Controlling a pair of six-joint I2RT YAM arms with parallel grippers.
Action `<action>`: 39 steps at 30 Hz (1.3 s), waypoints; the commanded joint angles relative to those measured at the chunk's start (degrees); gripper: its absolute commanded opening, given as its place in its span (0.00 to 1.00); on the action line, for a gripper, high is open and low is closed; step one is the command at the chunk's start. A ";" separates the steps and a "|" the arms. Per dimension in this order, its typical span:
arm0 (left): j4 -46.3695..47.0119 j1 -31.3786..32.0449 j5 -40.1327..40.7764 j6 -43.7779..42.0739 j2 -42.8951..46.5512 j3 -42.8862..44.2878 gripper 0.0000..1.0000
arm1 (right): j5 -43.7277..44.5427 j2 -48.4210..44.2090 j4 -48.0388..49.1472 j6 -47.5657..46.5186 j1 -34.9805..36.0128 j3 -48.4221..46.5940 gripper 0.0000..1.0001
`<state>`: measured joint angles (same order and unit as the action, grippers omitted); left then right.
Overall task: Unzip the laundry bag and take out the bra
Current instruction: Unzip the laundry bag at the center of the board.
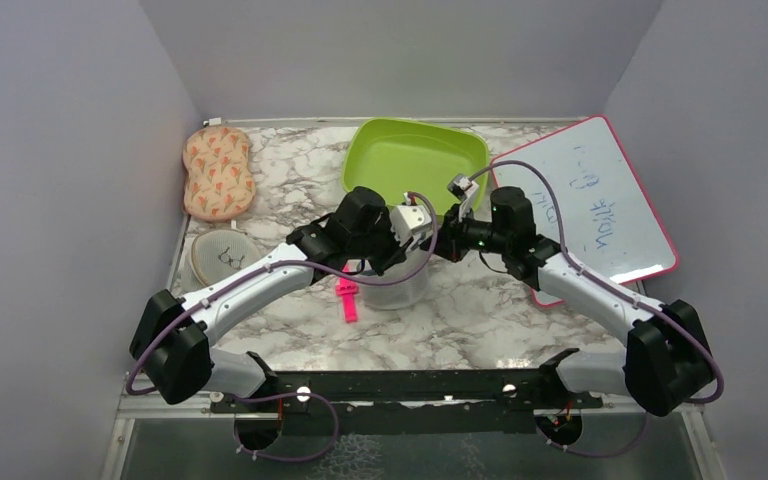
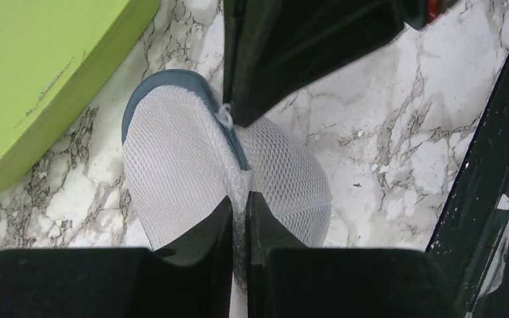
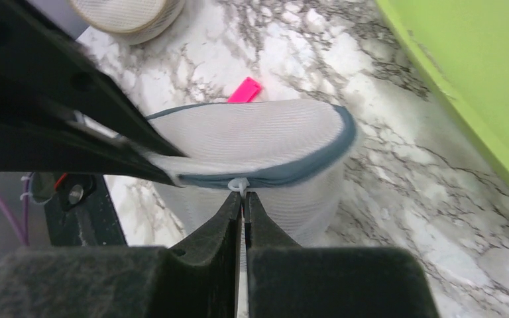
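**Desk:** Left to right, what did the frame show?

**Photographer:** The left gripper (image 2: 240, 199) was clamped on a fold of the round, domed, white-grey mesh laundry bag (image 2: 172, 159). The bag was between both arms at the middle of the marble-patterned table top (image 2: 384, 132), near the lime-green plastic tray (image 2: 40, 79). The right gripper (image 3: 244, 197) was pinched shut on the small white zip pull (image 3: 237, 183) at the bag's dark rim.

**Desk:** And the risk?

**Photographer:** Probably the thin pull slipping out if the right arm tugged off the zip's line. The mesh fold could also slide free on the left, so the bag would drag along unopened.
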<state>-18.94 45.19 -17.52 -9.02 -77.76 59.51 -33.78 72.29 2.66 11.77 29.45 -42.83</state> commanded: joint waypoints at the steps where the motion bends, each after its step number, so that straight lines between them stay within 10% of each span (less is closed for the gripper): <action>1: -2.10 0.82 -3.48 -2.02 2.83 -0.06 0.00 | 3.08 2.78 3.41 -0.18 -4.20 -1.29 0.01; 12: -1.39 0.95 -1.85 2.13 4.26 -3.38 0.00 | 2.58 2.86 2.00 -1.61 -5.68 -2.45 0.02; 21: -1.33 1.04 3.48 21.15 4.12 2.44 0.71 | 4.45 -6.55 -5.58 0.08 2.33 0.75 0.01; 39: -5.87 6.53 14.34 30.36 -0.02 2.79 0.65 | 3.89 -7.13 -8.44 0.61 5.57 2.04 0.01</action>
<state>-23.33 50.81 -8.10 19.77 -77.25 61.71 -28.99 65.12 -6.55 11.79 34.81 -41.54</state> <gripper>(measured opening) 0.657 0.015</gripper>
